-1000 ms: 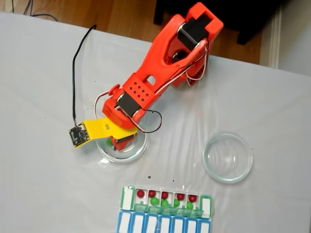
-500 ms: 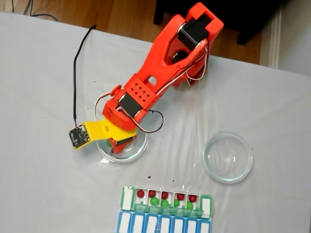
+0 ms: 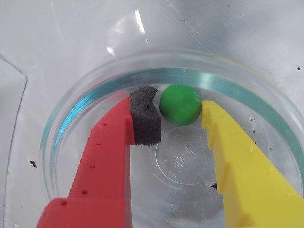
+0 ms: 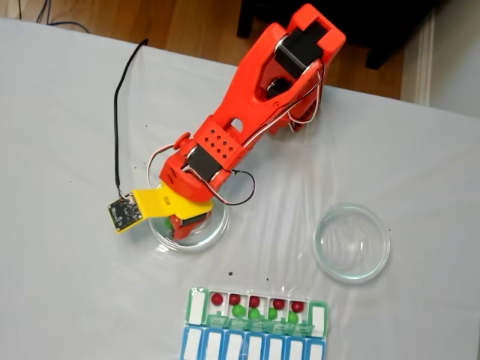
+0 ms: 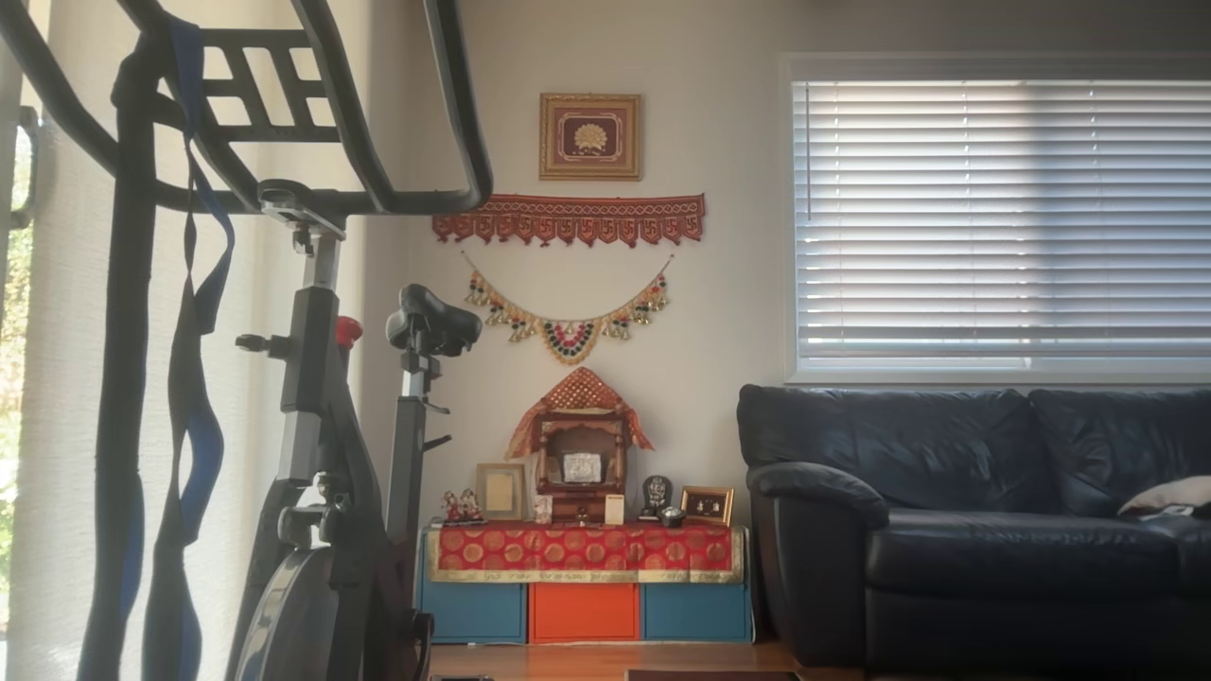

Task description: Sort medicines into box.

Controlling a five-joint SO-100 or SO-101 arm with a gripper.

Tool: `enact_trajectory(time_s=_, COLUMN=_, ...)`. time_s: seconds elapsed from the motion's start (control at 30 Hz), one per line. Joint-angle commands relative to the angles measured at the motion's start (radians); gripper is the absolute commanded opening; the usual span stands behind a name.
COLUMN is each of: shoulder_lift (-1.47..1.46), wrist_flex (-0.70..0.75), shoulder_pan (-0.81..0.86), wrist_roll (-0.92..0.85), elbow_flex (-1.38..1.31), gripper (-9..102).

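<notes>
Wrist view, gripper [image 3: 179, 114]: parted, red finger with black foam pad left, yellow finger right, lowered inside glass dish [image 3: 85, 104].
Green pill [image 3: 180, 105]: on dish floor between fingertips, touching yellow tip; small gap to foam pad.
Fixed view, pill organizer [image 4: 255, 324]: near table edge, red and green pills in open compartments.
Second glass dish [image 4: 352, 242]: right, well apart from arm.
</notes>
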Motion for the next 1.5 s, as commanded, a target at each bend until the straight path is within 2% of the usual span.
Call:
enact_trajectory(time_s=0.0, shoulder_lift=0.041, wrist_flex=-0.034, shoulder_pan=-0.015, wrist_roll=0.003, elbow_flex=-0.015, gripper=16)
enact_trajectory(time_s=0.43, shoulder_lift=0.021, wrist_flex=-0.089, shoulder_pan=-0.028, wrist_roll=0.002, elbow_flex=-0.002, gripper=13)
enact_trajectory(time_s=0.93, shoulder_lift=0.023, wrist_flex=-0.034, shoulder_pan=-0.029, wrist_roll=-0.057, elbow_flex=-0.003, gripper=11)
enact_trajectory(time_s=1.47, shoulder_lift=0.011, wrist_flex=0.067, shoulder_pan=-0.023, wrist_roll=-0.080, elbow_flex=-0.058, gripper=3)
